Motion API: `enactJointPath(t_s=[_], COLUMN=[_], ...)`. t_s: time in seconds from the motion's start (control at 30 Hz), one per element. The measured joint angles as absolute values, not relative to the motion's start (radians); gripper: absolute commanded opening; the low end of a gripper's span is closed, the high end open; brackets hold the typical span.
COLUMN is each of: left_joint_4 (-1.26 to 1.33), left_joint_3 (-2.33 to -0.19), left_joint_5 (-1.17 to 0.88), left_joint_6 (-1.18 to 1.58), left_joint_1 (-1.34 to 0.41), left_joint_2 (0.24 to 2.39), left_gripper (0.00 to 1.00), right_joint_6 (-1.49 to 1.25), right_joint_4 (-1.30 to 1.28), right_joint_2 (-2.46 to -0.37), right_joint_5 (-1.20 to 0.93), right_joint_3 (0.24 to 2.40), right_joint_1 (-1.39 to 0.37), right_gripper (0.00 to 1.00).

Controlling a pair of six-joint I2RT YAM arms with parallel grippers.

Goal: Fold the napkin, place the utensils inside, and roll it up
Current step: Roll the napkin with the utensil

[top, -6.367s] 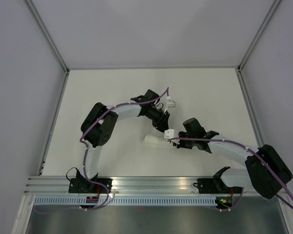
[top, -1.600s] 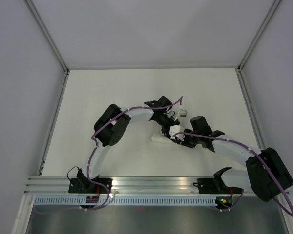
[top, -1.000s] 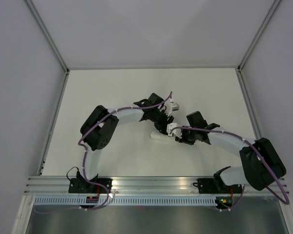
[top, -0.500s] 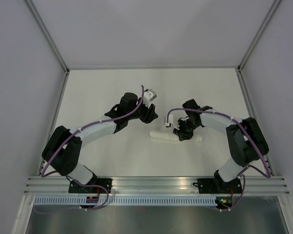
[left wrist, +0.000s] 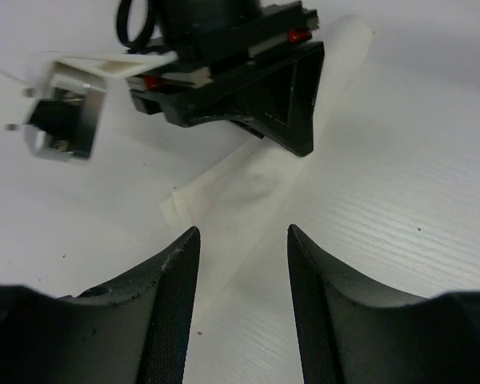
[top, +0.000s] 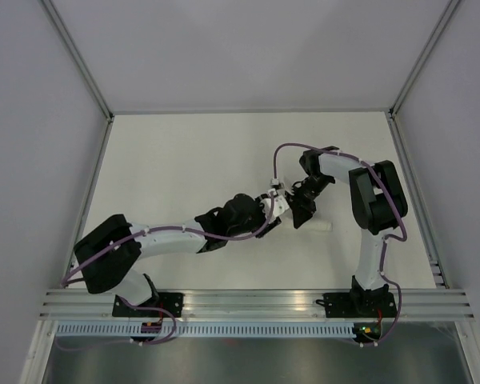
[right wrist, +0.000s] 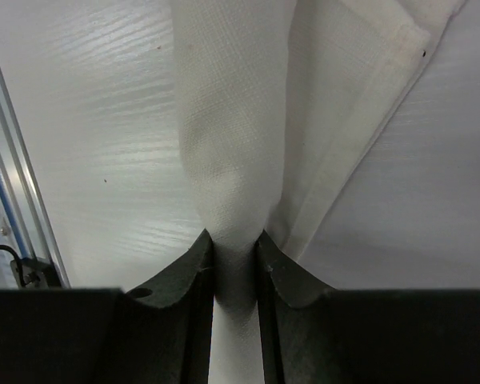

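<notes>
The napkin [top: 320,226] is a narrow white roll lying on the table, mostly covered by the two grippers. In the right wrist view a bunched fold of the napkin [right wrist: 232,120] runs up from between the jaws. My right gripper [right wrist: 235,234] is shut on it and also shows in the top view [top: 301,212]. My left gripper [left wrist: 242,230] is open, raised over the table with the napkin's [left wrist: 248,188] end just ahead of its fingertips. It shows in the top view [top: 278,213] left of the right gripper. The utensils are hidden.
Metal frame rails run along the table's left [top: 88,200] and right [top: 412,192] sides. The right gripper's black body [left wrist: 248,88] fills the top of the left wrist view, close ahead of my left fingers.
The left arm has risen and now reaches in from the left, its gripper closer to the roll. The right arm has folded back, its gripper still on the napkin.
</notes>
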State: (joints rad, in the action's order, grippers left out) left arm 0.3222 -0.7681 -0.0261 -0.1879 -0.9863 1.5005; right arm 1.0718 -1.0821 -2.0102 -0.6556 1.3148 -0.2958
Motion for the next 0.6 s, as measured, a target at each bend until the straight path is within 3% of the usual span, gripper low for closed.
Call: enactJointPath(t_s=[0.6], left_joint_4=[0.400], left_joint_3=[-0.918], left_joint_5=[0.171], left_joint_6=[-0.564], left_joint_1=[-1.134], left_joint_2=[1.869], left_gripper=[0.64], right_joint_6=[1.074], right_joint_4=[-1.263], right_joint_2=[-2.155], right_joint_5=[-0.731], right_joint_3=[1.431], right_joint_1=[-0.255], right_gripper=[0.26])
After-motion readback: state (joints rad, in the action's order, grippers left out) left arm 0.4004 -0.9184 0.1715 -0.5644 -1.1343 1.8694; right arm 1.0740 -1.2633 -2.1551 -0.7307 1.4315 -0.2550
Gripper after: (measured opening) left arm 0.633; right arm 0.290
